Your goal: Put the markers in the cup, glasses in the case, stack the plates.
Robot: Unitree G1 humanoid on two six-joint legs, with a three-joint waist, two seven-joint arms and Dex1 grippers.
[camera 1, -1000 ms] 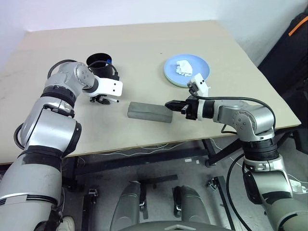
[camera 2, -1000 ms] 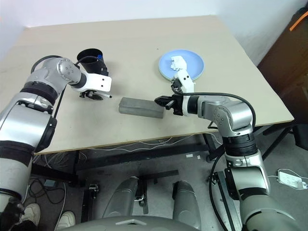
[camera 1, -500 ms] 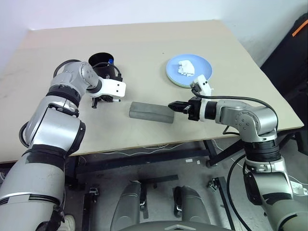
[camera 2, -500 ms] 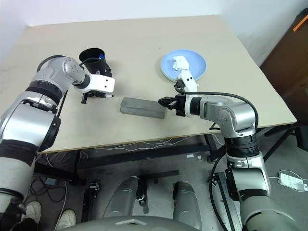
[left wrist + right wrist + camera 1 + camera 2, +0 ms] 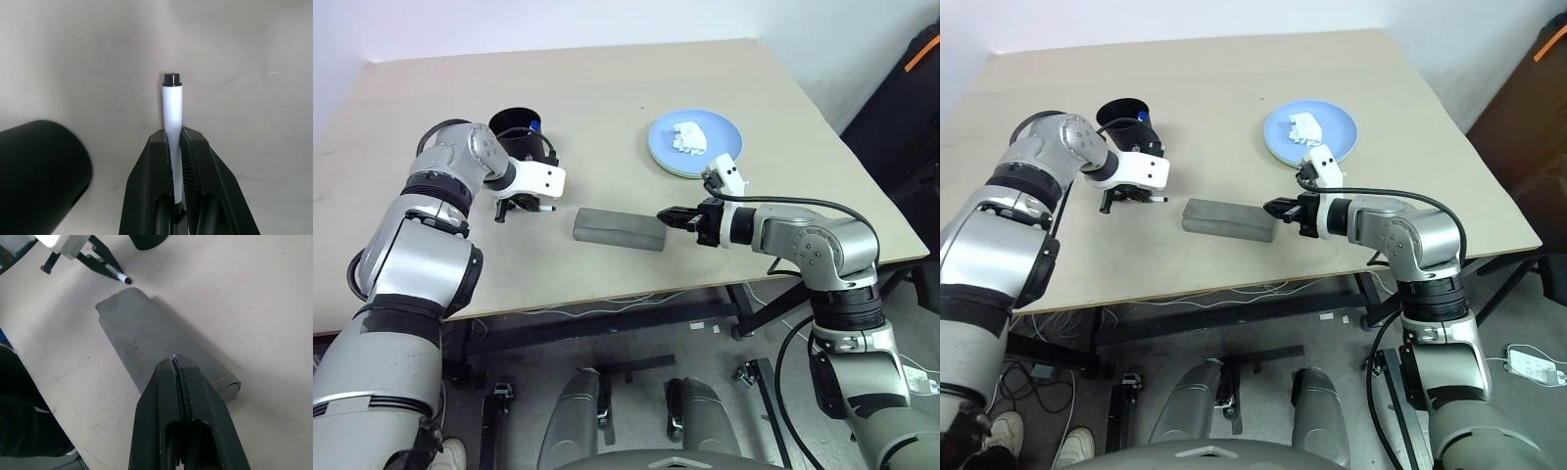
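My left gripper (image 5: 174, 134) is shut on the black-capped white marker (image 5: 172, 112), low over the table beside the black cup (image 5: 516, 132). A blue-capped marker (image 5: 534, 124) stands inside the cup. The grey case (image 5: 618, 229) lies closed in the middle of the table. My right gripper (image 5: 668, 215) is shut and empty, its tips at the case's right end (image 5: 146, 342). The light blue plate (image 5: 720, 137) sits on the mint green plate (image 5: 672, 171) at the back right. The glasses are hidden.
A crumpled white tissue (image 5: 689, 137) lies on the blue plate. The table's front edge (image 5: 607, 294) runs close below the case. A dark bag (image 5: 920, 88) stands past the table's right side.
My left gripper has shut on the black-capped marker and its wrist has turned a little. The right gripper stays shut at the case's end.
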